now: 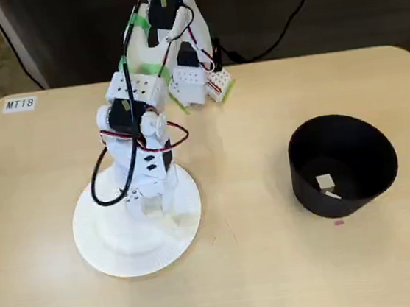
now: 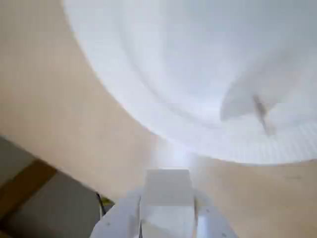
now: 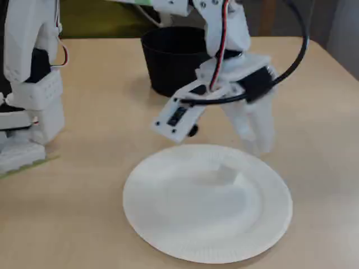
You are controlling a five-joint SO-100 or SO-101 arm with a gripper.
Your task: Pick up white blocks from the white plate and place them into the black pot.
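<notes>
wrist view blurred, pincer (image 1: 154, 204) at the bottom

You can see a light wooden table (image 1: 278, 278) filling most of a fixed view. A small white label (image 1: 19, 104) reading "MT18" sits in its upper left corner. A tiny pink mark (image 1: 339, 222) lies lower right. Black cables (image 1: 290, 21) run across the dark floor at the top.

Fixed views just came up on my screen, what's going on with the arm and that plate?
The arm's claw hangs over the far edge of the white plate. It is nearly closed and most likely holds a white block; the wrist view is blurred. A white block is visible on the plate. The black pot stands apart on the table with at least one white block already inside.
</notes>
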